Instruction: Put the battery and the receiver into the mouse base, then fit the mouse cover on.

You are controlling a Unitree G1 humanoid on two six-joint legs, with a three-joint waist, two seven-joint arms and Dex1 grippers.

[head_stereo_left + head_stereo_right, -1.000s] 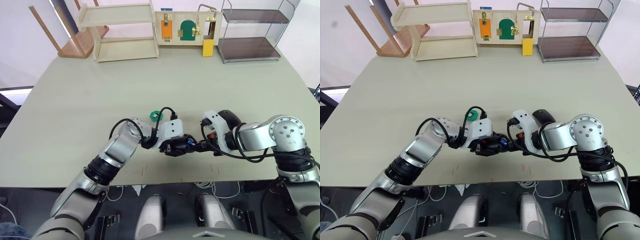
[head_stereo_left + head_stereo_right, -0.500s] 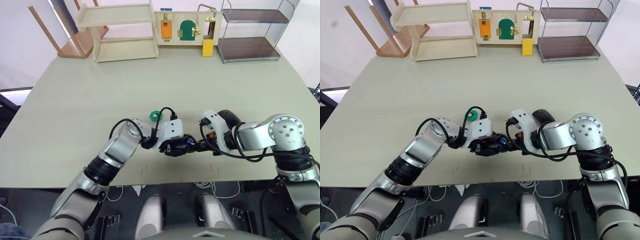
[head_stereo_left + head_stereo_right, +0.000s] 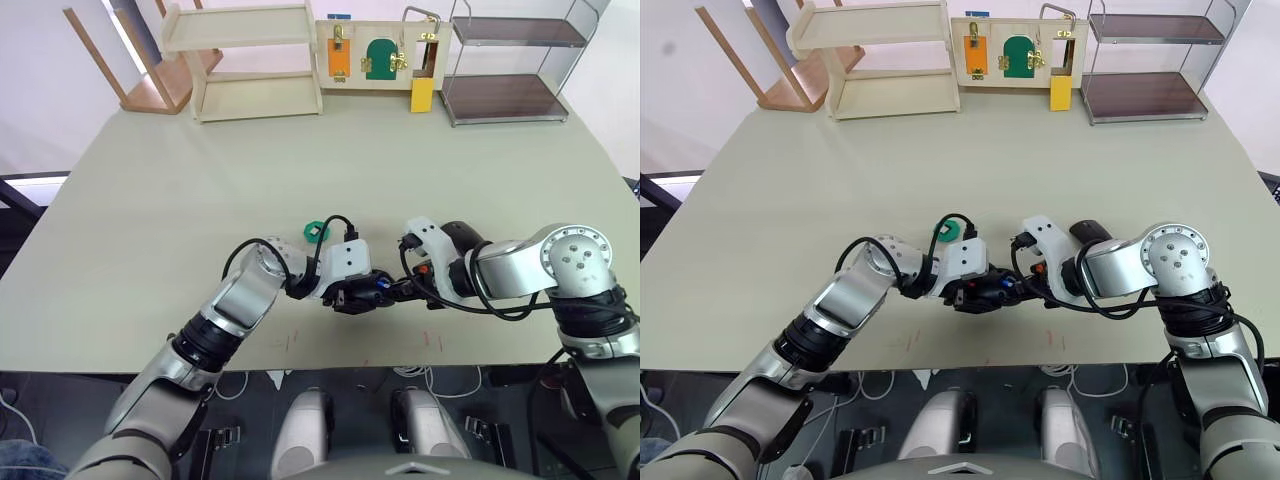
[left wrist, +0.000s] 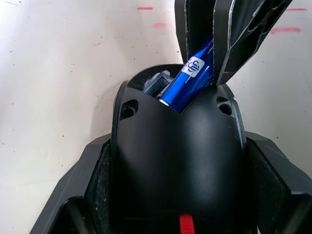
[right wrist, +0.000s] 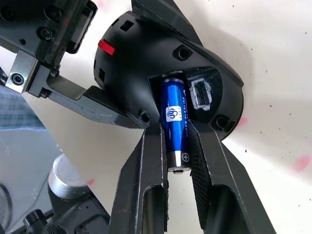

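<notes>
My left gripper [image 3: 352, 296] is shut on the mouse base [image 4: 175, 161], a black oval body with a red mark, held just above the table's front edge. My right gripper [image 5: 178, 146] is shut on the battery [image 5: 175, 117], a blue cylinder with a silver end. The battery's far end sits tilted in the base's open bay [image 5: 170, 80]. Beside that bay is a small grey rectangular hollow [image 5: 201, 93]; I cannot tell whether the receiver is in it. The mouse cover [image 3: 457, 236], a glossy black shell, lies on the table behind my right wrist.
A round green disc [image 3: 317, 229] lies just behind my left wrist. At the table's far edge stand a wooden shelf [image 3: 250, 60], a board with latches [image 3: 375, 58] and a wire rack [image 3: 510, 60]. Red marks dot the table near the front edge [image 3: 435, 340].
The camera has shifted a little. Both grippers stay together at the mouse base, and the battery shows no clear move.
</notes>
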